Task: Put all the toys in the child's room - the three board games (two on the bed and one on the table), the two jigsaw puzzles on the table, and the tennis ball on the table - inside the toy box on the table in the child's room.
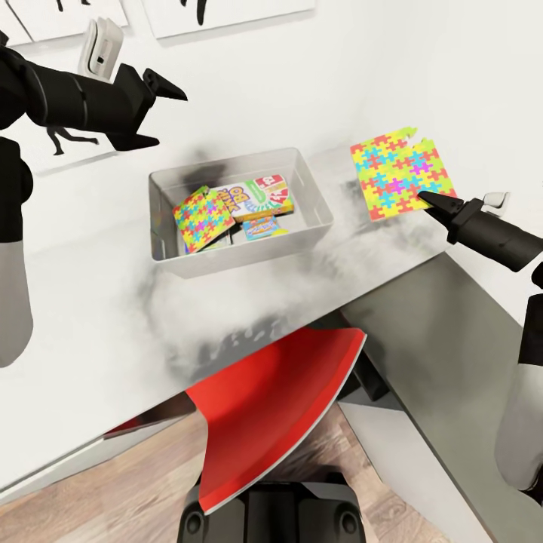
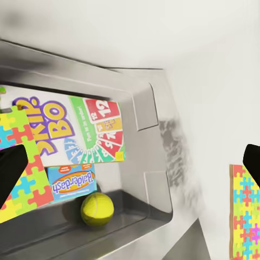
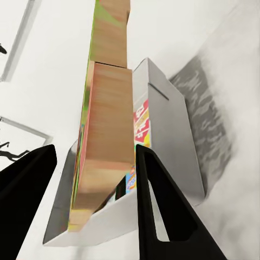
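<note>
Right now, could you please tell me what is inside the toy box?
The toy box holds a jigsaw puzzle, the Skip-Bo game, a Balderdash box and a tennis ball. Anything beneath them is covered.

Likely child's room: toy box (image 1: 317, 197) with board games (image 1: 260, 197), white table (image 1: 90, 332), wall pictures (image 1: 226, 11).

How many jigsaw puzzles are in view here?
2: one puzzle lies in the toy box; the other puzzle is held by the right gripper, right of the box. None seems hidden.
</note>
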